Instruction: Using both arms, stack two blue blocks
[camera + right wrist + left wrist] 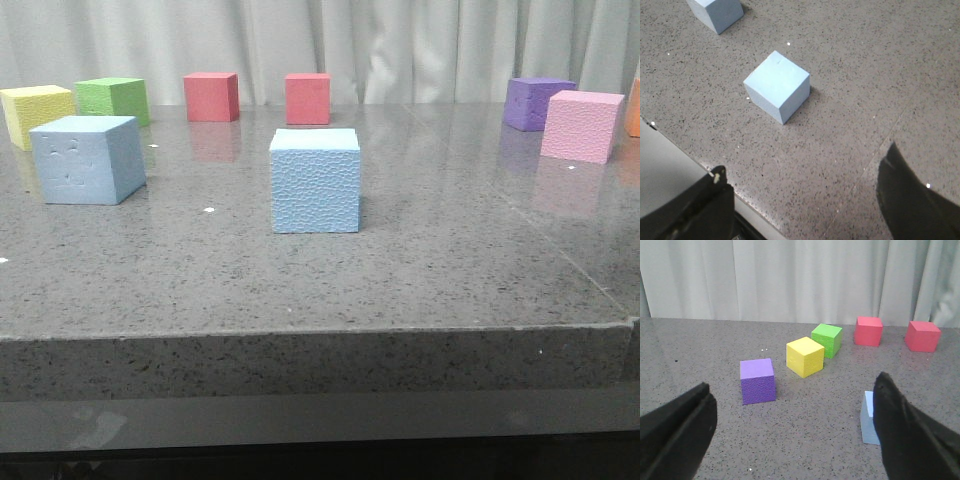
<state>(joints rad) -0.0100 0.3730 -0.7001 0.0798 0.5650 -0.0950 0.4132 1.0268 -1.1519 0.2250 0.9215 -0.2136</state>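
Note:
Two sky-blue blocks stand apart on the grey table: one at the left (88,160), one in the middle (315,180). Neither gripper shows in the front view. My left gripper (792,384) is open and empty above the table; a blue block (868,419) shows partly behind its right finger (905,432). My right gripper (805,160) is open and empty over the table's front edge. The middle blue block (777,92) lies ahead of it, and the other blue block (717,12) lies farther off.
Yellow (37,113), green (112,99) and two red cubes (211,97) (307,98) stand along the back. A purple cube (537,103) and a pink cube (581,125) stand at the back right. Another purple cube (758,381) shows in the left wrist view.

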